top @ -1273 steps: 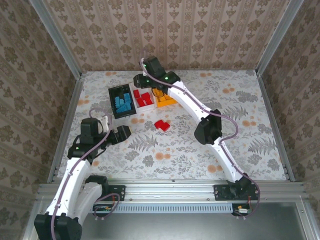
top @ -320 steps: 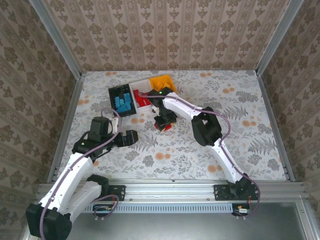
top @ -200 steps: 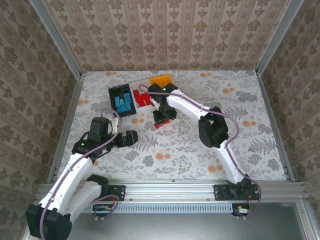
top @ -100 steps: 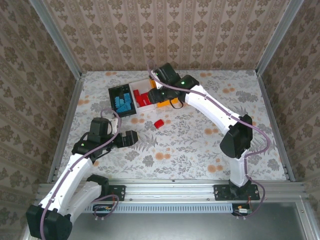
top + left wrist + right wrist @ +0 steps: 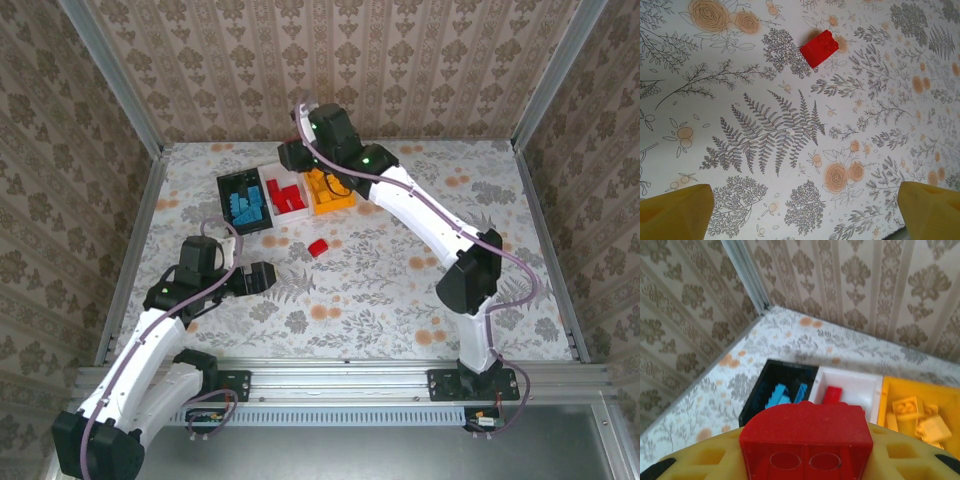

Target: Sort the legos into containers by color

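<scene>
1. Gripping the held red brick (image 5: 806,432) in the right gripper (image 5: 292,157), jaws closing on it from both sides between yellow pads (image 5: 700,457), hollow underside facing the wrist camera.
2. Hovering with that brick above the far end of the row of bins, close to the back wall.
3. Lying alone on the floral table (image 5: 400,290): the loose red brick (image 5: 318,247), just on the near side of the bins and not touching them; showing near the top of the left wrist view (image 5: 819,48).
4. Standing joined in a row, left to right: black bin (image 5: 224,200), white bin (image 5: 292,213), orange-yellow bin (image 5: 337,206).
5. Holding sorted contents: blue bricks (image 5: 246,205) in the black bin, red bricks (image 5: 287,195) in the white bin, orange-yellow bricks (image 5: 325,190) in the orange-yellow bin.
6. Confirming the same from the right wrist view: blue bricks (image 5: 782,392), one red brick in the white bin (image 5: 832,394), orange-yellow bricks (image 5: 920,420).
7. Hanging low over bare table: left gripper (image 5: 258,277), jaws spreading wide with nothing between them, facing the loose red brick but well apart from it.
</scene>
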{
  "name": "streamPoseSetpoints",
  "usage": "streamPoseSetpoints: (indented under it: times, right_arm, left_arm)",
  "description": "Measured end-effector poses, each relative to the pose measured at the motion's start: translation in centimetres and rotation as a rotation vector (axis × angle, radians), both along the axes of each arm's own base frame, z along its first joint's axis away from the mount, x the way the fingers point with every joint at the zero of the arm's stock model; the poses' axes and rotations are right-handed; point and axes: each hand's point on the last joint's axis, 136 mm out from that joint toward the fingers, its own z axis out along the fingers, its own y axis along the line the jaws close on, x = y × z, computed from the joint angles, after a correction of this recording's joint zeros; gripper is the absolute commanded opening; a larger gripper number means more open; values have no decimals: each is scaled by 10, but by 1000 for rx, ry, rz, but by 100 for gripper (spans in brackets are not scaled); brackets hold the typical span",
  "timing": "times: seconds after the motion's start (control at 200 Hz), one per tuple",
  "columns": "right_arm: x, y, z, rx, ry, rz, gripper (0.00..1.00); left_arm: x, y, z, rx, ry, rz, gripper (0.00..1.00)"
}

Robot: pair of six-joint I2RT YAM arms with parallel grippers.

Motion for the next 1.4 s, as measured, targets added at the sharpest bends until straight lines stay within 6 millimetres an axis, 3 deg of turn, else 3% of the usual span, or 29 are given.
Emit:
streamPoseSetpoints:
  times: [0.14,0.27,0.595,0.83,0.91,1.065,1.4]
  right_arm:
    - [31,24,4,55,-32,-13,42]
    - [56,41,-17,82,-7,-32,42]
    - [91,40,-141,94,249,-133,41]
    - [102,39,-193,124,350,-155,42]
    - [102,41,-201,131,366,-157,45]
    - [104,43,-201,153,364,-162,61]
    - [105,45,-198,175,365,-150,63]
  left_arm:
    - [0,0,0,0,0,0,96]
    - [0,0,0,0,0,0,96]
    - [0,0,-2,-2,12,0,96]
    - [0,-2,-6,-4,36,-8,96]
    - [0,-2,-7,-5,39,-10,96]
    - [0,-3,-8,-7,42,-12,96]
    - [1,-1,-11,-3,54,-4,96]
